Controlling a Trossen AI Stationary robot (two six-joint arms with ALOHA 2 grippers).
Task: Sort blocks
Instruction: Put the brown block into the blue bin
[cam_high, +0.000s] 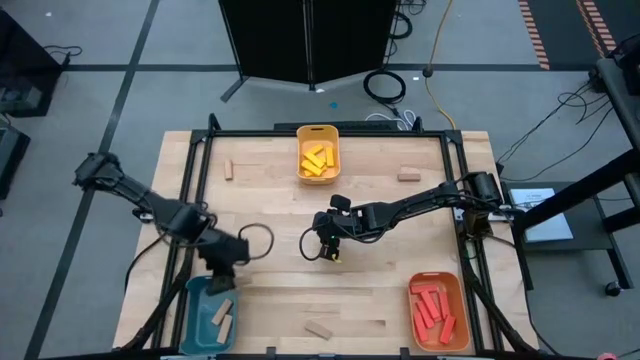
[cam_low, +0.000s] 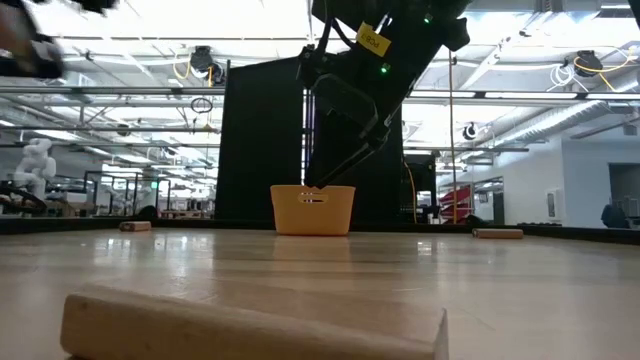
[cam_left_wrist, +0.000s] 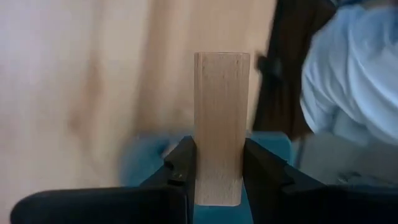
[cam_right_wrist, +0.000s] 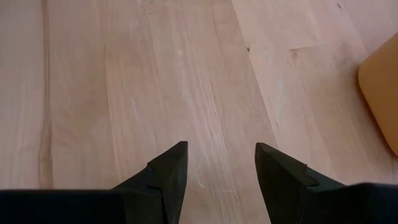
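Observation:
My left gripper (cam_high: 222, 285) hangs over the far end of the teal tray (cam_high: 198, 325), shut on a tan wooden block (cam_left_wrist: 221, 118). The tray (cam_left_wrist: 146, 158) shows under the block in the left wrist view, and tan blocks (cam_high: 224, 320) lie in it. My right gripper (cam_high: 326, 250) stands open over the middle of the table, with only bare wood between its fingers (cam_right_wrist: 221, 152). Yellow blocks (cam_high: 318, 160) lie in the yellow tray (cam_high: 317, 131). Red blocks (cam_high: 435, 312) lie in the orange tray (cam_high: 440, 280). My left gripper pinches the tan block between its two fingers (cam_left_wrist: 181, 168), by the two long narrow sides at one end (cam_left_wrist: 202, 177). The block lies along the fingers and sticks out well past their tips. It is lifted clear, above the teal tray.
Loose tan blocks lie flat on the table at the far left (cam_high: 229, 168), at the far right (cam_high: 408, 176) and near the front edge (cam_high: 318, 329), the last filling the foreground of the low view (cam_low: 250, 325). A corner of the yellow tray (cam_right_wrist: 380, 93) shows beside my right gripper.

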